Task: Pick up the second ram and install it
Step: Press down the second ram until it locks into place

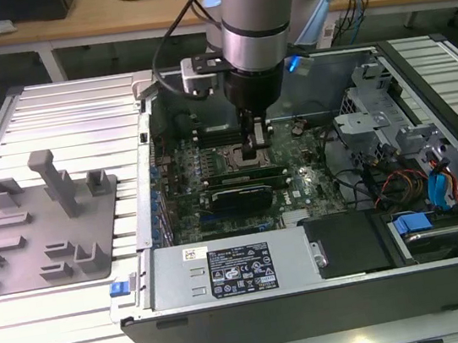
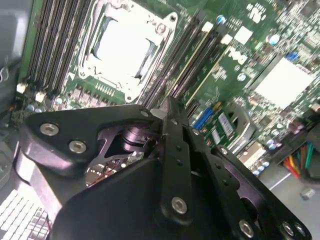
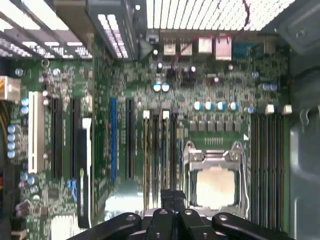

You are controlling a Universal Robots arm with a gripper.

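Gripper low over motherboard, fingers close together beside the processor; case open.

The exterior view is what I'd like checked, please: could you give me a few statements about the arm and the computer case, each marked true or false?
1. The gripper is down inside the open computer case, above the motherboard. True.
2. The grey fixture plate lies to the exterior view's right of the case. False: it lies to the exterior view's left.
3. The processor socket sits between banks of memory slots. True.
4. The case's side panel is closed. False: the case is open, its inside exposed.
5. A person's hand is reaching into the case. False: the arm is what reaches in.
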